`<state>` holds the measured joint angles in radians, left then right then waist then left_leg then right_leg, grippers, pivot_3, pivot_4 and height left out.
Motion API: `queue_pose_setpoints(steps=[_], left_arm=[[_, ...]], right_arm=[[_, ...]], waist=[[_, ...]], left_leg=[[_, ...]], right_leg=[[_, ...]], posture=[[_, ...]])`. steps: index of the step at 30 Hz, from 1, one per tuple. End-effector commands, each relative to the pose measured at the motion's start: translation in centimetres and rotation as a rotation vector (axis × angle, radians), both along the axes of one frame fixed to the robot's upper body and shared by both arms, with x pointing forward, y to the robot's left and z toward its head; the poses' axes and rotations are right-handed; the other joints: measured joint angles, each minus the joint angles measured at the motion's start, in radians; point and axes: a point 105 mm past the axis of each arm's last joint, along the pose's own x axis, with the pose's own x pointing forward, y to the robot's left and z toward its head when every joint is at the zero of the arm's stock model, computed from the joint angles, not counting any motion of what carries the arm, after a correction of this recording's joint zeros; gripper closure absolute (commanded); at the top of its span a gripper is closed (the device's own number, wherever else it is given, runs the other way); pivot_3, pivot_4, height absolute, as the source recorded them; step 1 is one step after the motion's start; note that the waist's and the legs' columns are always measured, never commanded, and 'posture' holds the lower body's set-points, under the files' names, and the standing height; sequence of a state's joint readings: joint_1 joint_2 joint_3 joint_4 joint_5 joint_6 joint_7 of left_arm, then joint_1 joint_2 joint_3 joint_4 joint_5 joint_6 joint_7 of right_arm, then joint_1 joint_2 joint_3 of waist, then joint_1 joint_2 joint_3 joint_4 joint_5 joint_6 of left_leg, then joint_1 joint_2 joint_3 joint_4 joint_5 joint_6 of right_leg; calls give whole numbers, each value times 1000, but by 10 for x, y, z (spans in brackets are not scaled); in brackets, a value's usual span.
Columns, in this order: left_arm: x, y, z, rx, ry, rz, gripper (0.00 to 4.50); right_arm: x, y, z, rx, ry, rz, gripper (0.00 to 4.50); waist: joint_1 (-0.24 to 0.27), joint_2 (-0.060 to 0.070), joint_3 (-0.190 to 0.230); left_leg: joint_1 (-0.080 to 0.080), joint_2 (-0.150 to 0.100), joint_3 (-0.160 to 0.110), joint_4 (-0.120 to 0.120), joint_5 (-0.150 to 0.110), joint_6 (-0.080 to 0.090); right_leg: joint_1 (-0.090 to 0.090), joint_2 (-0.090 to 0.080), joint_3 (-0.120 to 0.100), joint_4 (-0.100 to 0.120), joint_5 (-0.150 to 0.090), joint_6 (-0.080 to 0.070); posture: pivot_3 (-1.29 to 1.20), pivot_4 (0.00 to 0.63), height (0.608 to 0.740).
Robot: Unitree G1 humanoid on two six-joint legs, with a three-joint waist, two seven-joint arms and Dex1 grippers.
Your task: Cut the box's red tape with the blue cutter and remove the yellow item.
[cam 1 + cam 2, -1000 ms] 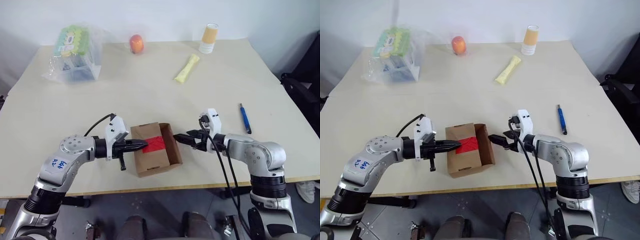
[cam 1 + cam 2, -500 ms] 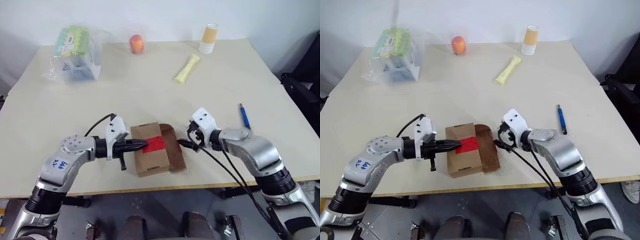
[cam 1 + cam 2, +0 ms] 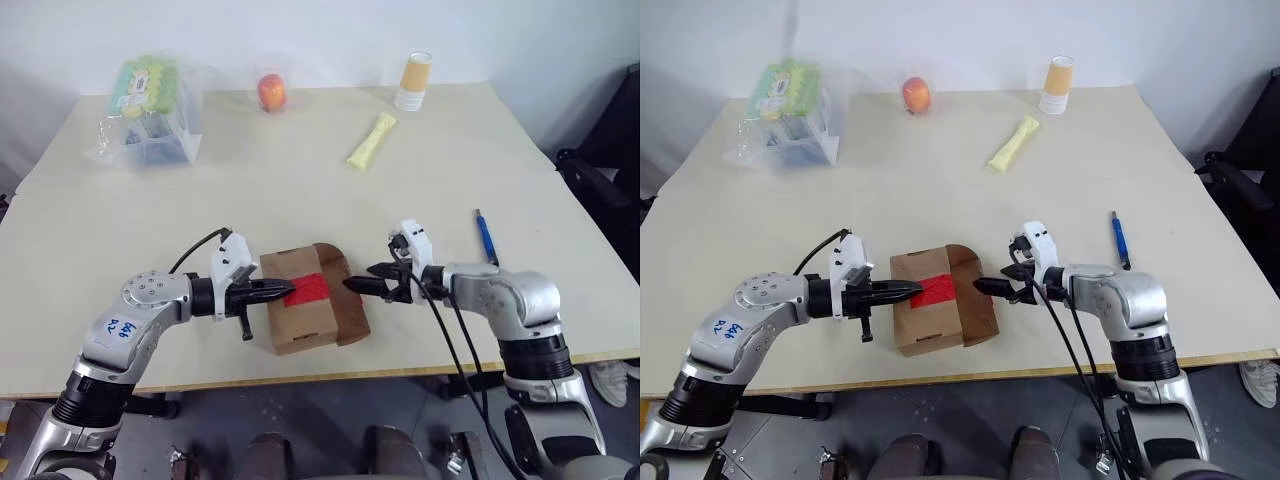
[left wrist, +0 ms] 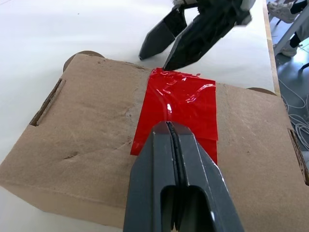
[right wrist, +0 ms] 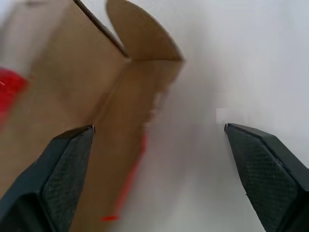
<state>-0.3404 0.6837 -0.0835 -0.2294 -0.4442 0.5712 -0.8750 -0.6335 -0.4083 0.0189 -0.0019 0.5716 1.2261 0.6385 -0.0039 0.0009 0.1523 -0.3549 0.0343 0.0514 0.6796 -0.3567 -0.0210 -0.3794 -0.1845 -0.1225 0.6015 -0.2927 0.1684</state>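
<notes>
The box (image 3: pixel 298 326) sits near the table's front edge, with the red tape (image 4: pixel 186 96) across its top. My left gripper (image 3: pixel 291 292) is shut, and its tips rest on the near end of the tape. The box's right flap (image 3: pixel 350 306) hangs outward and down. My right gripper (image 3: pixel 352 285) is open beside that flap, at the tape's far end, with nothing between its fingers (image 5: pixel 67 159). The blue cutter (image 3: pixel 486 238) lies on the table behind my right arm. The yellow item is hidden.
A pale yellow bone-shaped piece (image 3: pixel 371 139), an orange-red fruit (image 3: pixel 270 91) and a paper cup (image 3: pixel 413 80) stand at the back of the table (image 3: pixel 250 200). A clear plastic bag of green packs (image 3: pixel 150 108) lies at the back left.
The box's right flap, upright a second ago, has folded outward and down. My right gripper's tips moved over it and came back beside it. The left gripper has stayed on the tape.
</notes>
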Motion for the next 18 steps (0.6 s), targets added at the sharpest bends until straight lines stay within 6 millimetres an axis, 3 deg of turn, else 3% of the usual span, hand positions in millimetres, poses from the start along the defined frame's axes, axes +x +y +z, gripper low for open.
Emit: queue_pose_setpoints(steps=[1,4,9,15,18], left_arm=[[2,11,-27,68,82,61,4500],[0,12,-26,68,79,63,4500],[-1,15,-24,74,74,72,4500],[1,22,-20,74,59,100,4500],[0,24,-21,76,56,100,4500]], right_arm=[[-7,10,-18,-50,85,83,24],[-8,24,-23,-46,106,157,395],[-9,41,-25,-60,114,253,1989],[6,52,-25,-47,167,231,4003],[6,54,-19,-25,205,249,4003]], waist=[[-1,0,0],[-2,0,0],[-10,0,-1],[-24,0,0],[-26,1,0]], left_leg=[[0,0,0,0,0,0],[2,0,0,-1,0,0],[2,0,0,-2,0,0],[2,0,0,-2,0,0],[2,1,0,-2,0,0]], right_leg=[[0,0,0,0,0,0],[1,0,0,0,0,0],[1,0,0,0,0,0],[1,0,0,0,0,0],[1,0,0,0,0,0]], posture=[[0,150,740],[0,150,740],[0,150,740],[0,150,740],[0,150,740]])
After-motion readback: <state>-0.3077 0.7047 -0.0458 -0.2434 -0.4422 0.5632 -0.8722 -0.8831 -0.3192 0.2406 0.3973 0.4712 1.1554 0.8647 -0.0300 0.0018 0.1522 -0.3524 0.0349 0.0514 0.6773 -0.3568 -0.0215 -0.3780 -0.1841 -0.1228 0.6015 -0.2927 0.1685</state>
